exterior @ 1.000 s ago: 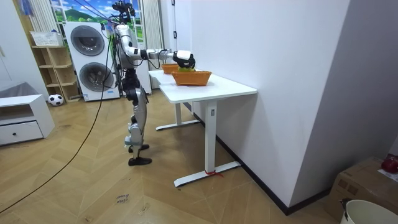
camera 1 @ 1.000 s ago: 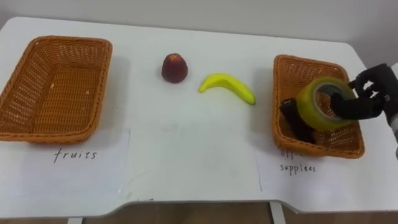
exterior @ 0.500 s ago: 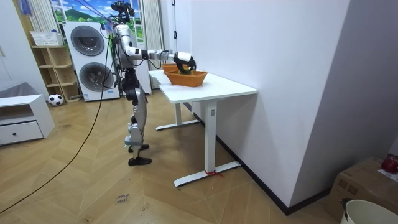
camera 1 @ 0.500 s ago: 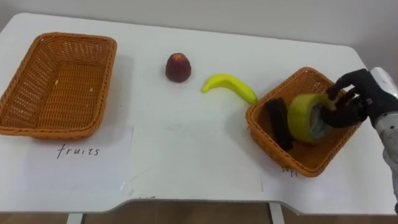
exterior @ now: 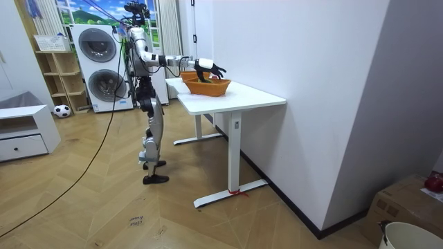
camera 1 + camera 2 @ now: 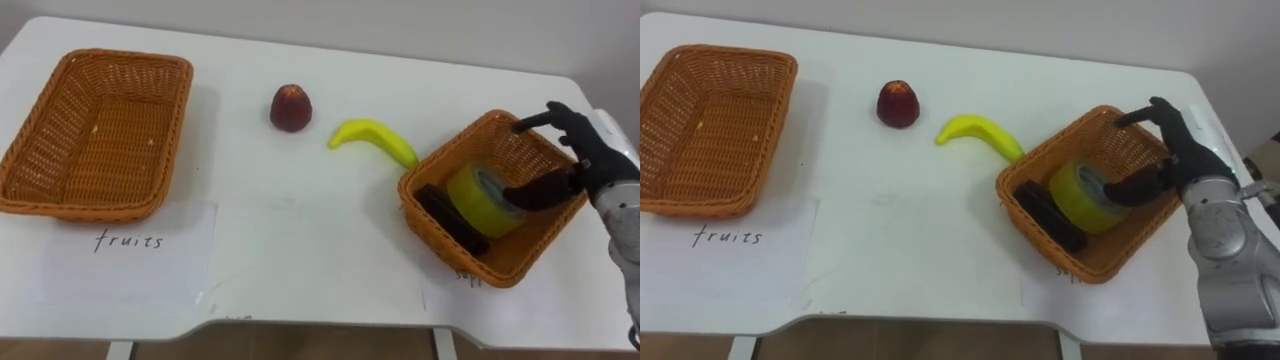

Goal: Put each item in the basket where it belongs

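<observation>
A yellow-green roll of tape (image 6: 480, 199) lies in the right wicker basket (image 6: 432, 179), beside a dark oblong office item (image 6: 451, 218). My right hand (image 6: 570, 158) hovers over that basket's right side with fingers spread, open and holding nothing; its thumb reaches toward the tape. The basket sits skewed, one corner toward the banana. A yellow banana (image 6: 373, 140) and a dark red apple (image 6: 290, 107) lie on the white table (image 6: 300, 240) between the baskets. The left wicker basket (image 6: 40, 190), above the "fruits" label, holds nothing.
Paper labels lie at the table's front edge under each basket (image 6: 126, 240). In the room view I stand at the table's long side, right arm stretched over the basket (image 5: 205, 86); washing machines (image 5: 97, 48) stand behind me.
My right hand has let go of the tape, which now rests in the right basket, and the fingers have spread. That basket was turned askew during the last second.
</observation>
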Available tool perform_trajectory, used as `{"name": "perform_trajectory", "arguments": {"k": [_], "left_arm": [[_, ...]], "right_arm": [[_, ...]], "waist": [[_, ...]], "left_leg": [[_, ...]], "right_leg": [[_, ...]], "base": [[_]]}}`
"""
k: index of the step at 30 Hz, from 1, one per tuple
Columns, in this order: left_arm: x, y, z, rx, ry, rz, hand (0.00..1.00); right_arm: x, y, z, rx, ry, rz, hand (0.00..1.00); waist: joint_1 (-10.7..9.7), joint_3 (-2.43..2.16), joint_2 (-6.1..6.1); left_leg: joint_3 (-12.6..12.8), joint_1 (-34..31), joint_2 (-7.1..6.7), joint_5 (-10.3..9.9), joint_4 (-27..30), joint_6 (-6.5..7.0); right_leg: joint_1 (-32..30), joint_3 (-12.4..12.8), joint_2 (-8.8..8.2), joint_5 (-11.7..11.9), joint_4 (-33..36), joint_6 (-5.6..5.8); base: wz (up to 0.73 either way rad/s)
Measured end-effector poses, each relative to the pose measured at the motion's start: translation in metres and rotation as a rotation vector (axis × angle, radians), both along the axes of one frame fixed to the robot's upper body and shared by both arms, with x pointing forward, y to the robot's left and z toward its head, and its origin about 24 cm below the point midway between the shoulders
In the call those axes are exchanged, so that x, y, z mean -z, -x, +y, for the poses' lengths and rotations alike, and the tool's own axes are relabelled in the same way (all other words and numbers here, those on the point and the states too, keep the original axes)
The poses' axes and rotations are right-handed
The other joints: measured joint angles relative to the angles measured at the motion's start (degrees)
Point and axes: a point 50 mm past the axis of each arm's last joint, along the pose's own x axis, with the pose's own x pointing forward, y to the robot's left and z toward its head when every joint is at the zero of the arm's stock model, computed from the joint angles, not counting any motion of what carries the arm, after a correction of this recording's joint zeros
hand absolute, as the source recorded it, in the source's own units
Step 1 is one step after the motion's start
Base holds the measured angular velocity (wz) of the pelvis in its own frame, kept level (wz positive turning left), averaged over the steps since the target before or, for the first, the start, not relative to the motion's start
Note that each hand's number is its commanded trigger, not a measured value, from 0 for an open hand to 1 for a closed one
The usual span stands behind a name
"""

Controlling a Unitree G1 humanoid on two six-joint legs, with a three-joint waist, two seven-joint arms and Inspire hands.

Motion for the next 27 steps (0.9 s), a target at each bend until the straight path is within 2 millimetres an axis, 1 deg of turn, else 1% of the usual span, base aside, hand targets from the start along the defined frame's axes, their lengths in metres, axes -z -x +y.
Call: {"name": "perform_trajectory", "arguments": {"k": [4, 15, 18, 20, 22, 23, 25, 26, 27], "left_arm": [[0.0, 0.0, 0.001, 0.0, -0.003, 0.001, 0.0], [0.0, 0.0, 0.001, 0.01, -0.019, 0.005, 0.0], [-0.001, -0.001, 0.001, 0.021, -0.021, 0.003, 0.0], [-0.001, -0.003, 0.0, 0.027, -0.019, -0.009, 0.0], [-0.001, -0.003, 0.0, 0.027, -0.017, -0.011, 0.0], [-0.001, -0.004, 0.0, 0.028, -0.017, -0.012, 0.0], [-0.001, -0.004, 0.0, 0.027, -0.016, -0.012, 0.0], [-0.001, -0.004, 0.0, 0.026, -0.017, -0.012, 0.0], [-0.001, -0.004, 0.0, 0.027, -0.017, -0.011, 0.0]], "right_arm": [[0.0, 0.0, 0.0, 0.002, -0.012, -0.004, 0.0], [-0.004, 0.0, 0.0, 0.014, -0.018, -0.039, 0.0], [-0.014, -0.002, 0.006, -0.01, -0.028, -0.087, 0.0], [-0.025, -0.004, 0.011, -0.038, -0.043, -0.139, 0.0], [-0.031, -0.004, 0.014, -0.057, -0.046, -0.172, 0.0], [-0.035, -0.005, 0.016, -0.068, -0.049, -0.19, 0.0], [-0.04, -0.006, 0.018, -0.078, -0.068, -0.215, 0.0], [-0.044, -0.006, 0.019, -0.084, -0.076, -0.232, 0.0], [-0.046, -0.006, 0.02, -0.087, -0.079, -0.24, 0.0]], "waist": [[0.0, -0.03, -0.17], [-0.03, -0.08, -0.05], [0.0, -0.18, 0.18], [-0.01, -0.3, 0.46], [-0.02, -0.23, 0.65], [0.01, -0.06, 0.9], [-0.04, -0.09, 1.23], [-0.03, 0.02, 1.42], [-0.03, 0.03, 1.51]], "left_leg": [[0.0, 0.01, 0.0, 0.0, 0.01, 0.0], [0.02, 0.0, 0.01, 0.0, 0.07, 0.0], [-0.06, -0.04, 0.03, 0.0, 0.08, 0.0], [-0.05, 0.02, 0.02, 0.0, 0.11, 0.0], [-0.04, 0.25, 0.01, 0.0, 0.11, 0.0], [-0.06, 0.63, 0.0, 0.0, 0.08, 0.0], [-0.06, 0.62, 0.0, -0.01, 0.02, -0.01], [-0.06, 0.55, 0.0, -0.01, 0.01, -0.01], [-0.06, 0.52, 0.0, -0.01, 0.0, -0.01]], "right_leg": [[0.02, -0.01, 0.0, 0.0, 0.0, 0.0], [0.05, -0.16, -0.02, 0.0, 0.01, 0.0], [0.03, -0.18, -0.01, 0.0, 0.02, 0.0], [0.12, -0.17, -0.01, 0.0, 0.01, 0.0], [0.42, -0.17, -0.03, 0.0, -0.02, 0.0], [0.87, -0.22, -0.04, 0.0, -0.12, 0.0], [1.0, -0.27, -0.06, 0.0, -0.13, 0.0], [1.0, -0.28, -0.06, 0.0, -0.12, 0.0], [0.99, -0.28, -0.06, 0.0, -0.12, 0.0]], "base": [[0.0], [0.0], [0.0], [0.0], [0.0], [0.0], [0.0], [0.0], [0.0]]}}
